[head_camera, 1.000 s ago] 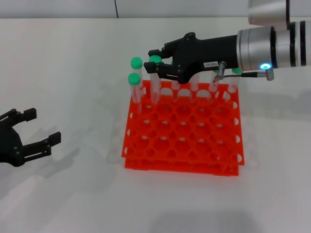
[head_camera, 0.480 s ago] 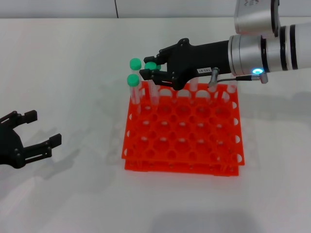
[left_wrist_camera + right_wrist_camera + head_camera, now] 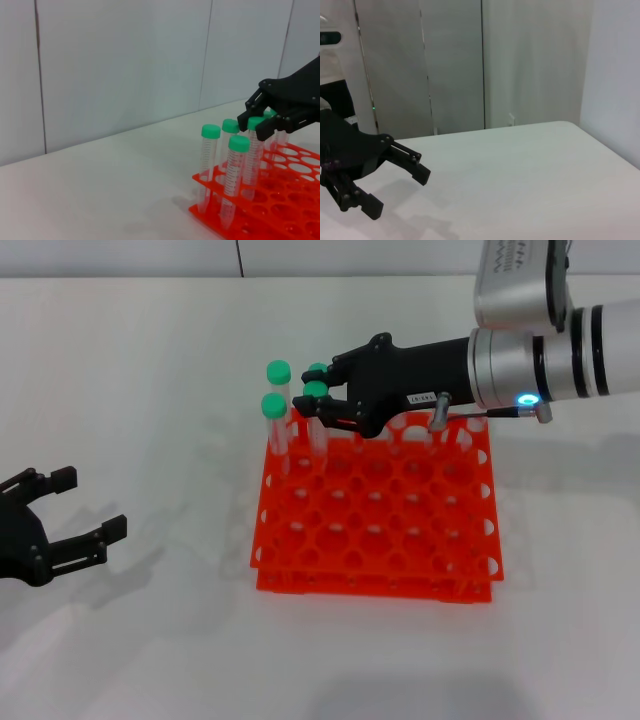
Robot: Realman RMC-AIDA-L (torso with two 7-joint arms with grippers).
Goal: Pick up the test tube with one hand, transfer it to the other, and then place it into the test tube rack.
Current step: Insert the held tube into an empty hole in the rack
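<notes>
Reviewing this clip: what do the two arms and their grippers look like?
The right arm is a silver-white cylinder with black bands and a lit ring light; its black two-finger right gripper carries a small white label. The left gripper is plain black with blocky fingers.

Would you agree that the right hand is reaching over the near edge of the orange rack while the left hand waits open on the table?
Not quite: the right hand is at the far edge of the orange rack, around a green-capped tube, as the head view shows. The left hand does wait open.
</notes>
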